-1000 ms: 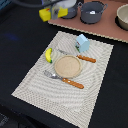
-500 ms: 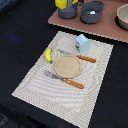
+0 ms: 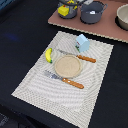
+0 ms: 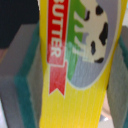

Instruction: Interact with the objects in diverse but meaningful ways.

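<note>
My end effector (image 3: 68,6) hangs at the far edge of the exterior view, over a grey-blue pot (image 3: 68,10), pinching the flat yellow butter box (image 4: 75,65) between its grey pads (image 4: 25,75); the banana (image 3: 48,55) and pale blue carton (image 3: 83,42) lie well apart on the striped placemat (image 3: 35,82) on the table (image 3: 20,30). The box looks tilted in my grip, so I judge it could slide out or catch the pot rim if I lower or let go carelessly.

In the wrist view, white capitals reading "UTTER", the first letter cut off by the frame edge, are printed on a red banner (image 4: 57,55) on the flat yellow box (image 4: 75,100). No other lettering can be read.
</note>
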Robot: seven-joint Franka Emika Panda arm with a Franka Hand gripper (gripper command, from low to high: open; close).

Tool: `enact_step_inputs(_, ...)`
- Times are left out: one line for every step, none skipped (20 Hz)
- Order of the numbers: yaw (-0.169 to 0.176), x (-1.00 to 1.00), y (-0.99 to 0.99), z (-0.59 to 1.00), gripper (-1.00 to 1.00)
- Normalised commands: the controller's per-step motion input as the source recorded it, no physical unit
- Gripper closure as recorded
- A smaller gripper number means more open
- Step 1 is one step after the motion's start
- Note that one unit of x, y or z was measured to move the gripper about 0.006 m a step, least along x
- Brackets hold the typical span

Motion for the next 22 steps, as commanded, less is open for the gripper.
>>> enact_step_inputs(0.015, -0.21, 0.00, -0.53, 1.00)
enact_step_inputs(0.012, -0.21, 0.00, -0.54, 1.00)
enact_step_inputs(0.005, -0.24, 0.00, -0.55, 1.00)
enact_step_inputs(0.005, -0.24, 0.00, -0.55, 1.00)
enact_step_inputs(0.002, -0.27, 0.00, -0.57, 1.00)
enact_step_inputs(0.001, -0.26, 0.00, -0.57, 1.00)
enact_step_inputs(0.001, -0.27, 0.00, -0.58, 1.00)
enact_step_inputs(0.002, -0.29, 0.00, -0.59, 1.00)
enact_step_inputs(0.007, -0.29, 0.00, -0.61, 1.00)
enact_step_inputs(0.012, -0.31, 0.00, -0.63, 1.00)
enact_step_inputs(0.012, -0.33, 0.00, -0.64, 1.00)
enact_step_inputs(0.013, -0.35, 0.00, -0.64, 1.00)
enact_step_inputs(0.011, -0.35, 0.00, -0.64, 1.00)
enact_step_inputs(0.012, -0.33, 0.00, -0.63, 1.00)
enact_step_inputs(0.013, -0.33, 0.00, -0.63, 1.00)
enact_step_inputs(0.013, -0.34, 0.00, -0.63, 1.00)
enact_step_inputs(0.015, -0.32, 0.00, -0.63, 1.00)
enact_step_inputs(0.013, -0.34, 0.00, -0.61, 1.00)
enact_step_inputs(0.014, -0.34, 0.00, -0.61, 1.00)
enact_step_inputs(0.015, -0.33, 0.00, -0.61, 1.00)
enact_step_inputs(0.014, -0.36, 0.00, -0.60, 1.00)
enact_step_inputs(0.015, -0.34, 0.00, -0.58, 1.00)
